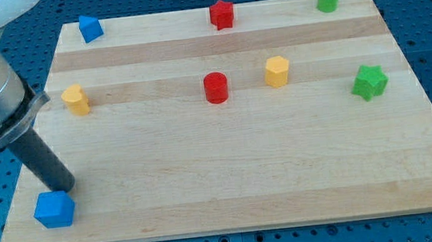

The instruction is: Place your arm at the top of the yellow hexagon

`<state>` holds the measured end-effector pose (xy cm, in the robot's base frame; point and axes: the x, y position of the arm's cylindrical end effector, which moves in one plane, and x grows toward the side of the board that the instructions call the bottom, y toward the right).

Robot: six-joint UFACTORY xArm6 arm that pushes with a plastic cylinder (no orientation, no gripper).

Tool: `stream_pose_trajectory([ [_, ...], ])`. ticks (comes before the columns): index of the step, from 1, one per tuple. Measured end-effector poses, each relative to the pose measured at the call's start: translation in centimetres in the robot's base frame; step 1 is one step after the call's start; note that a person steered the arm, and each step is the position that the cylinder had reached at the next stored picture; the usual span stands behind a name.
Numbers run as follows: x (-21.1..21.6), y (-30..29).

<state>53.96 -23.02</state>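
The dark rod slants down from the view's left, and my tip [65,188] sits at the view's bottom left, touching or just above the upper edge of a blue cube-like block [54,209]; there is no claw on this arm, only the rod. The yellow hexagon block [276,71] stands well apart, right of centre on the pale wooden surface [230,183], just beside a red cylinder block [215,88]. A yellow rounded block [76,99] stands near the left edge.

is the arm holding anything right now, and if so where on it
Nothing is held. The arm ends in a bare rod, and my tip sits at the top edge of the blue block in the board's bottom-left corner, far from the yellow hexagon.
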Motion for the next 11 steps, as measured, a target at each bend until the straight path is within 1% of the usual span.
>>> stream_pose_trajectory([
  [1, -2.6, 2.2],
  [4, -6.0, 7.1],
  [5, -10.8, 9.0],
  [6, -13.3, 9.9],
  [7, -13.4, 10.1],
  [9, -16.6, 12.1],
  [10, -19.3, 14.7],
  [11, -21.3, 18.6],
])
